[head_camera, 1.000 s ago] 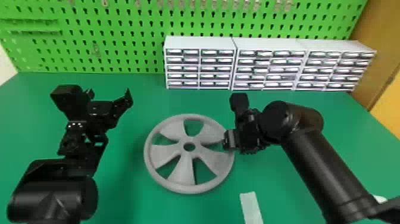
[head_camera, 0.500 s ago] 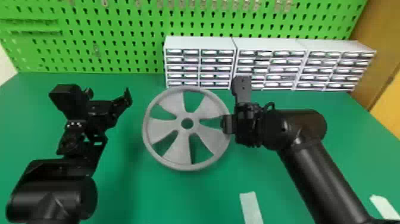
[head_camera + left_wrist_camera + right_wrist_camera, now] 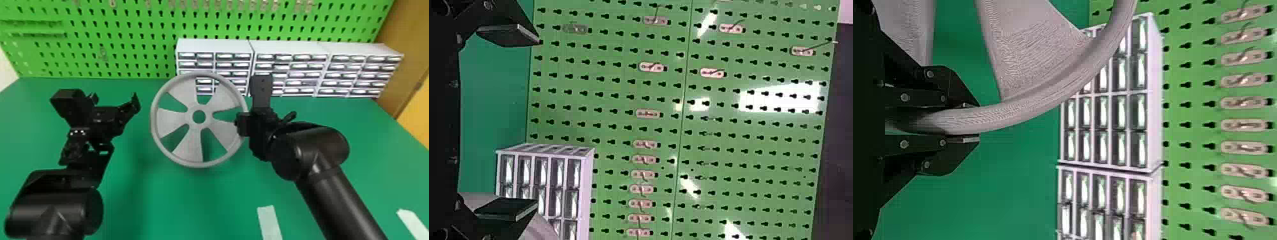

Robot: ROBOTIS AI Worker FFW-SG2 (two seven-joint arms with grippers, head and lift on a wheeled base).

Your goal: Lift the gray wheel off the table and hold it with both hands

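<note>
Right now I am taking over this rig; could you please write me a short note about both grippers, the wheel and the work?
Right gripper: shut on the rim of the gray wheel.
Left gripper: open and empty, at the wheel's left.
Wheel: raised above the green table, in front of the drawer units.
Done: wheel lifted, by the right gripper alone.
Left to do: grasp its left side with the left gripper, then hold with both.

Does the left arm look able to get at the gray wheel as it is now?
Probably yes: the left gripper is open, and nothing seems to stand between it and the gray wheel.
</note>
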